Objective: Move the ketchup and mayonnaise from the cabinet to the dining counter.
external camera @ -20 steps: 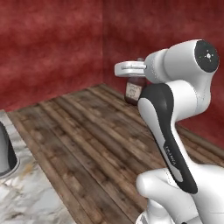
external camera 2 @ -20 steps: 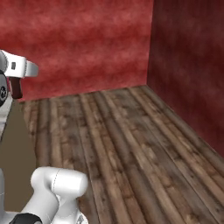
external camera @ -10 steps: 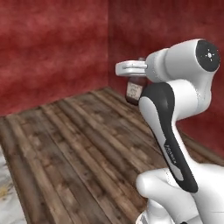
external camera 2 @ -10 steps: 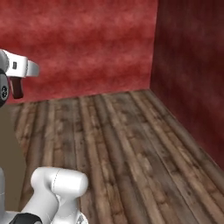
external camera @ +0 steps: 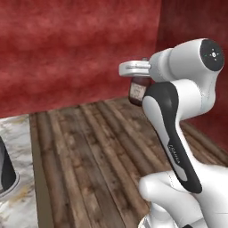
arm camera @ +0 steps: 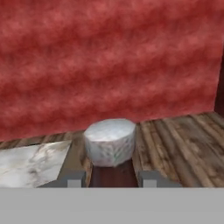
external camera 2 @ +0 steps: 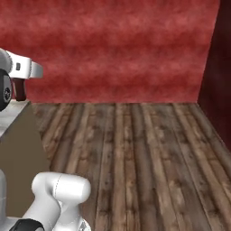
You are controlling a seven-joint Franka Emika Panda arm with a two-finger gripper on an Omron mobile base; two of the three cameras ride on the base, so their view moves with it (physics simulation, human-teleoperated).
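Around me stand the red walls [external camera: 80, 49] and a wide floor of dark wooden planks [external camera 2: 135, 153]. At the left of the left base view lies a corner of the veined marble surface [external camera: 13, 133], which I take for the dining counter; the same marble shows low on the left in the hand view.

My hand [external camera: 140, 71] is carried high in front of my arm, with the ketchup [external camera: 139, 89] hanging below it, well above the floor and clear of the surface. In the hand view the bottle's pale, grey-white cap end [arm camera: 109, 141] sits squarely between my two fingers [arm camera: 75, 164], which press in on either side of it. So my hand is clamped on the ketchup, up near its top.

I judge the bottle to be small, light and stiff, so it should not sag or deform under my grip. Its rounded, smooth sides could slip or twist if I swing fast. A hold high on the narrow part leaves the heavier body dangling, so I would keep it upright and set it down gently on its base.
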